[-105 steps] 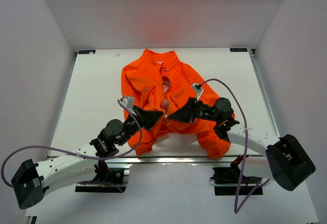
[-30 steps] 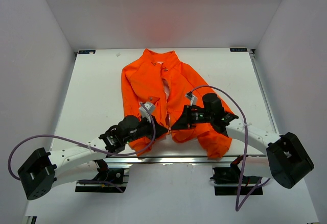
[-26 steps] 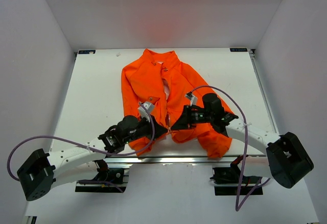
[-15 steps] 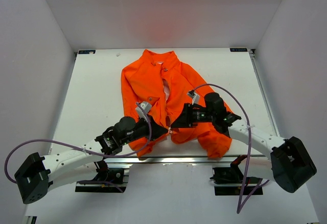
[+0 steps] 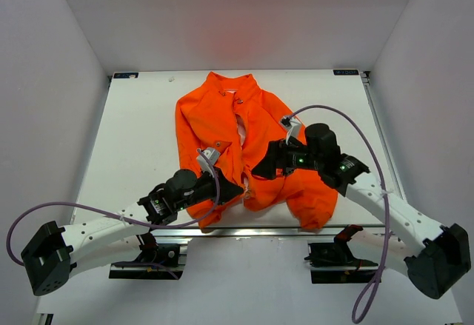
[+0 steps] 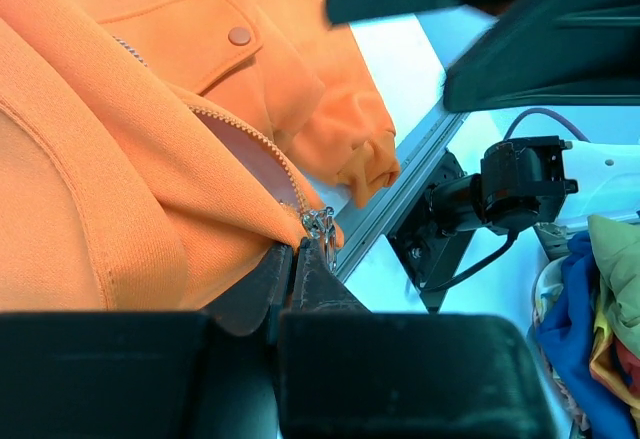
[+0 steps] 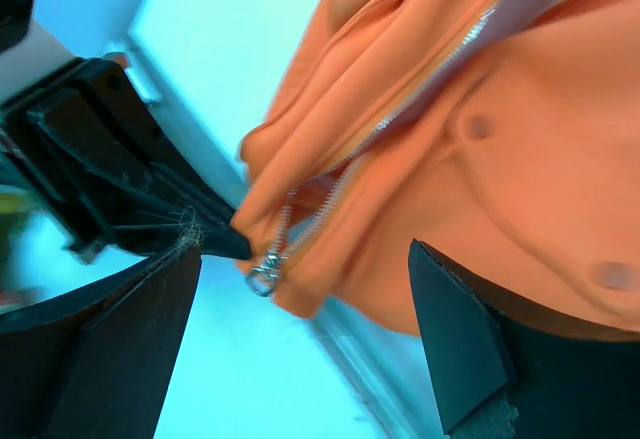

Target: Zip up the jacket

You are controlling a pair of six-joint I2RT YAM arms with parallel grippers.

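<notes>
**Hem pinned, pull not yet taken**

The counter (image 5: 141, 118) carries the jacket (image 5: 222, 118) flat on its back, collar towards the far wall and hem towards my bases. That puts the zipper (image 7: 400, 119) running straight away from me. The front gapes in a narrow slit up the middle, so most of the zipping is not yet done.

My left fingers (image 5: 238, 189) are pressed together on the hem at the very foot of the zipper. My left wrist view shows them nipping the orange edge just under the slider. I hold there as an anchor: unless the bottom is pulled taut, the cloth would bunch and ride up with the slider instead of letting it run.

My right fingers (image 5: 258, 169) stand spread as wide as they go and grip nothing. They hover over the lower front of the jacket, both to the right of the zipper line, a fair stance for closing on the slider.

The pull (image 7: 265, 277) hangs as a small metal loop at the foot of the teeth, just beside my left fingertips. Whether the two rows of teeth are properly seated in the slider I cannot quite make out; the metal is small and a little blurred.
</notes>
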